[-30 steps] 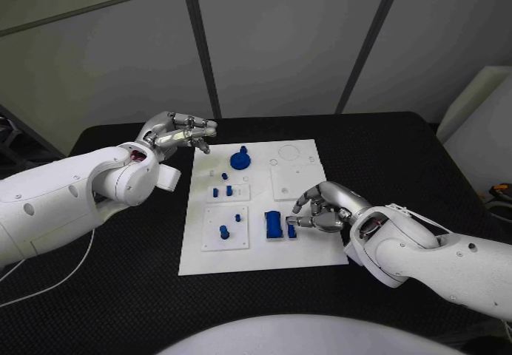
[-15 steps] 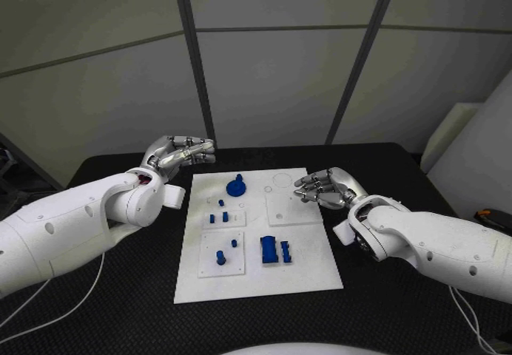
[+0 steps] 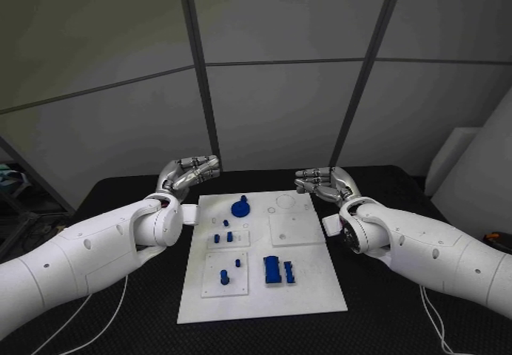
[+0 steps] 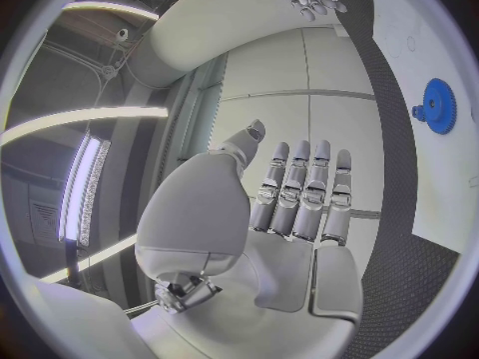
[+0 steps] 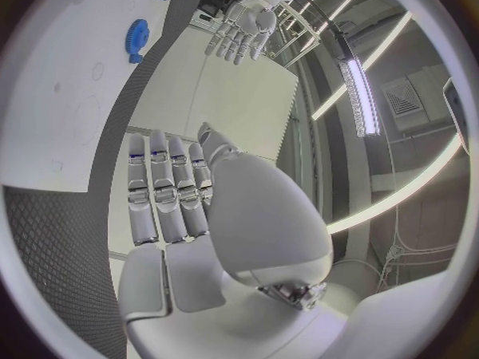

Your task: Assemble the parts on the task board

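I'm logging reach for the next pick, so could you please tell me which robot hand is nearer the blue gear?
Left. The left robot hand hovers just off the board's far-left corner, close to the gear; the right robot hand is off the far-right corner, farther away.

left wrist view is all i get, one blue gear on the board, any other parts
Observer: Yes. The head view shows two blue blocks side by side near the board's middle.
Operator: any pegs
Observer: Small blue pegs stand on the board's left side, nearer the robot than the gear.
Operator: where are the hands
Observer: The left hand and right hand hover at the board's far corners, both empty.
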### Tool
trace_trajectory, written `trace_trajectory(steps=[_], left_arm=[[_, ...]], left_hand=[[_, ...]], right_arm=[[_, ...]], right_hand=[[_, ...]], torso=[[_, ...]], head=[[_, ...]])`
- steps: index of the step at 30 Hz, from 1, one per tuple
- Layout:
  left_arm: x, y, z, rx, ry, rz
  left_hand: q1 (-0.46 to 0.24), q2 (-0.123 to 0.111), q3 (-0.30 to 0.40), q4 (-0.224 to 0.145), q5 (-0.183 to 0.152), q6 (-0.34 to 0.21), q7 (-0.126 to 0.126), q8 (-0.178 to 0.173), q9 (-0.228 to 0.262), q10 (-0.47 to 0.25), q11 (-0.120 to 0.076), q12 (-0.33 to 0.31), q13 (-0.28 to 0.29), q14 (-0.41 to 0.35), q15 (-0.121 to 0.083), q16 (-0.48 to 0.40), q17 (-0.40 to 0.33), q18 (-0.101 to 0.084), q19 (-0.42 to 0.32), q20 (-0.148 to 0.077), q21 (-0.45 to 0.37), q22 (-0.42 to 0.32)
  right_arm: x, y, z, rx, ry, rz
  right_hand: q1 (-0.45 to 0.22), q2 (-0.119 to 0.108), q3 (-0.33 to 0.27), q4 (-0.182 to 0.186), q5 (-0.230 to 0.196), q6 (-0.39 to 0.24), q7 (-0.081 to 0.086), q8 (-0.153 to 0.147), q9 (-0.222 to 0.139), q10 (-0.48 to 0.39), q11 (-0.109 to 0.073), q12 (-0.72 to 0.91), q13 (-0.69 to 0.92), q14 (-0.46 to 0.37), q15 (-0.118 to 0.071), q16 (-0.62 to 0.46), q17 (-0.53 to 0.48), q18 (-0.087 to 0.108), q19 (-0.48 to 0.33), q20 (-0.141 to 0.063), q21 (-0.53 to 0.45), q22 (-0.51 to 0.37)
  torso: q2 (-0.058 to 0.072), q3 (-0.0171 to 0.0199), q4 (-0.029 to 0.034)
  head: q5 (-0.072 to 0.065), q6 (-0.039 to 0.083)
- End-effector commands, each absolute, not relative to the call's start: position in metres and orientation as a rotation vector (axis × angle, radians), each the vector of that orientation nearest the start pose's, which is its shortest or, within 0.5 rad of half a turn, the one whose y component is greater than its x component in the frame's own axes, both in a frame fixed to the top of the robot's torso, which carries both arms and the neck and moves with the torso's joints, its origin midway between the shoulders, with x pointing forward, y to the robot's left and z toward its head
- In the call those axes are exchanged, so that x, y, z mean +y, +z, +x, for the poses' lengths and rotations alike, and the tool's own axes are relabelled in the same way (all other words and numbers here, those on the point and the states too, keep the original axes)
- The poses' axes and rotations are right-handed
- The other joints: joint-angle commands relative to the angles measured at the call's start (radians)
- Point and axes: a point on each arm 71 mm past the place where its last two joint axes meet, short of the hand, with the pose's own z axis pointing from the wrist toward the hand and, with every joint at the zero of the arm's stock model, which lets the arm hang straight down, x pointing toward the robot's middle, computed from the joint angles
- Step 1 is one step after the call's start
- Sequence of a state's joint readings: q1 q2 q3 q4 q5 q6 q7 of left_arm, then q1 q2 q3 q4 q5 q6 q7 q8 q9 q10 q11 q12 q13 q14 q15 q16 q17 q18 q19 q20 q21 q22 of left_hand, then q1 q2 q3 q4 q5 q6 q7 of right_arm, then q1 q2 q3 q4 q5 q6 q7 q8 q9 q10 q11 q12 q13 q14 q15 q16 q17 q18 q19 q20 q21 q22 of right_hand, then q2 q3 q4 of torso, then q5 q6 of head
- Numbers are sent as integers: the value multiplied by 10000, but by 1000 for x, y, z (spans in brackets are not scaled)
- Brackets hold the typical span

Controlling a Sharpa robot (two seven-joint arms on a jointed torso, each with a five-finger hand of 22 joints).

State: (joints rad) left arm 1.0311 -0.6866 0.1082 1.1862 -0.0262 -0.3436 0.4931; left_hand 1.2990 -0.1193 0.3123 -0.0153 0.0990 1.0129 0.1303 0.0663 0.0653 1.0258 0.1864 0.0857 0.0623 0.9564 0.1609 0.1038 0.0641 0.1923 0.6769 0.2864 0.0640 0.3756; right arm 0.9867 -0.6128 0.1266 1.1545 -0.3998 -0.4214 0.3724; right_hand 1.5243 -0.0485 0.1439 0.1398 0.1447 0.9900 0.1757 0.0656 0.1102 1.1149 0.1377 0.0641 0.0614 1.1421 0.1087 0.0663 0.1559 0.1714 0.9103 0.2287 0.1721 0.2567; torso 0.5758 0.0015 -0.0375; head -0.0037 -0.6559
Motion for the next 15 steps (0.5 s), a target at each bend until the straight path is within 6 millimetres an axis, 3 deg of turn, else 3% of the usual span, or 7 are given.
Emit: trace_trajectory(steps=[1, 4, 5, 10, 11, 13, 15], left_arm=[[242, -235, 530, 11966, -13980, -12184], [240, -234, 528, 11972, -13918, -12179], [239, -234, 527, 11975, -13884, -12176], [229, -232, 517, 12006, -13589, -12156], [226, -232, 513, 12015, -13504, -12150], [219, -230, 504, 12043, -13263, -12136], [212, -229, 494, 12073, -13028, -12123]], left_hand=[[-3876, 379, -955, 153, -990, -3039, -391, -663, -653, -3078, -558, -857, -623, -2869, -483, -335, -641, -577, -2031, -859, -640, -1145], [-4773, 1193, -1194, 153, -990, -3783, -477, -663, -653, -3792, -639, -857, -623, -3533, -551, -1038, -641, -583, -2502, -1048, -640, -1421], [-5095, 1193, -1267, 153, -990, -4028, -509, -663, -653, -4042, -686, -857, -623, -3766, -591, -1038, -641, -585, -2668, -1117, -640, -1511], [-6539, 1193, -1606, 153, -990, -5146, -1303, -663, -653, -5179, -901, -857, -623, -4828, -777, -1038, -641, -1073, -3416, -1440, -640, -1922], [-6805, 1193, -1672, 153, -990, -5351, -1303, -663, -653, -5390, -940, -857, -623, -5023, -812, -1038, -641, -1072, -3555, -1500, -640, -1999], [-7207, 1193, -1762, 153, -990, -5664, -1303, -663, -653, -5707, -1001, -857, -623, -5318, -863, -1038, -641, -1072, -3765, -1589, -640, -2112], [-7809, 1193, -1905, 153, -990, -6126, -1303, -663, -653, -6180, -1092, -857, -623, -5760, -1609, -1038, -641, -1073, -4077, -1723, -640, -2284]], right_arm=[[-206, -254, 526, 13950, 12413, 9341], [-205, -252, 524, 13844, 12449, 9433], [-205, -252, 523, 13787, 12468, 9485], [-202, -244, 513, 13334, 12588, 9946], [-201, -242, 510, 13218, 12609, 10082], [-199, -239, 504, 12982, 12633, 10386], [-197, -234, 492, 12669, 12614, 10874]], right_hand=[[-4617, 485, -416, -435, -434, -2970, -527, -656, -353, -3347, -412, -641, -614, -3426, -326, -663, -502, -514, -2731, -686, -554, -804], [-5652, 485, -482, -514, -530, -3597, -621, -656, -1102, -4104, -472, -641, -614, -4189, -373, -663, -627, -515, -3302, -795, -689, -990], [-6017, 485, -520, -551, -567, -3836, -665, -656, -1102, -4372, -506, -641, -614, -4465, -1087, -663, -663, -514, -3524, -853, -733, -1052], [-7668, 485, -675, -1398, -724, -4924, -855, -656, -1102, -5591, -663, -641, -614, -5718, -1087, -663, -825, -686, -4527, -1111, -905, -1325], [-7960, 485, -712, -1398, -1447, -5118, -890, -656, -1102, -5807, -1377, -641, -614, -5939, -1087, -663, -853, -718, -4705, -1155, -940, -1371], [-8478, 485, -1439, -1398, -1447, -5459, -954, -656, -1102, -6185, -1377, -641, -614, -6328, -1087, -663, -1559, -793, -5019, -1236, -997, -1457], [-9172, 485, -1439, -1398, -1447, -5915, -1037, -656, -1102, -6695, -1377, -641, -614, -6852, -1087, -663, -1559, -861, -5437, -1346, -1721, -1569]], torso=[[-1, 0, 1], [-46, -2, 55], [-72, -3, 85], [-249, -12, 295], [-274, -13, 325], [-306, -15, 363], [-316, -15, 375]], head=[[0, 1], [5, 82], [8, 127], [29, 440], [32, 484], [36, 541], [37, 559]])
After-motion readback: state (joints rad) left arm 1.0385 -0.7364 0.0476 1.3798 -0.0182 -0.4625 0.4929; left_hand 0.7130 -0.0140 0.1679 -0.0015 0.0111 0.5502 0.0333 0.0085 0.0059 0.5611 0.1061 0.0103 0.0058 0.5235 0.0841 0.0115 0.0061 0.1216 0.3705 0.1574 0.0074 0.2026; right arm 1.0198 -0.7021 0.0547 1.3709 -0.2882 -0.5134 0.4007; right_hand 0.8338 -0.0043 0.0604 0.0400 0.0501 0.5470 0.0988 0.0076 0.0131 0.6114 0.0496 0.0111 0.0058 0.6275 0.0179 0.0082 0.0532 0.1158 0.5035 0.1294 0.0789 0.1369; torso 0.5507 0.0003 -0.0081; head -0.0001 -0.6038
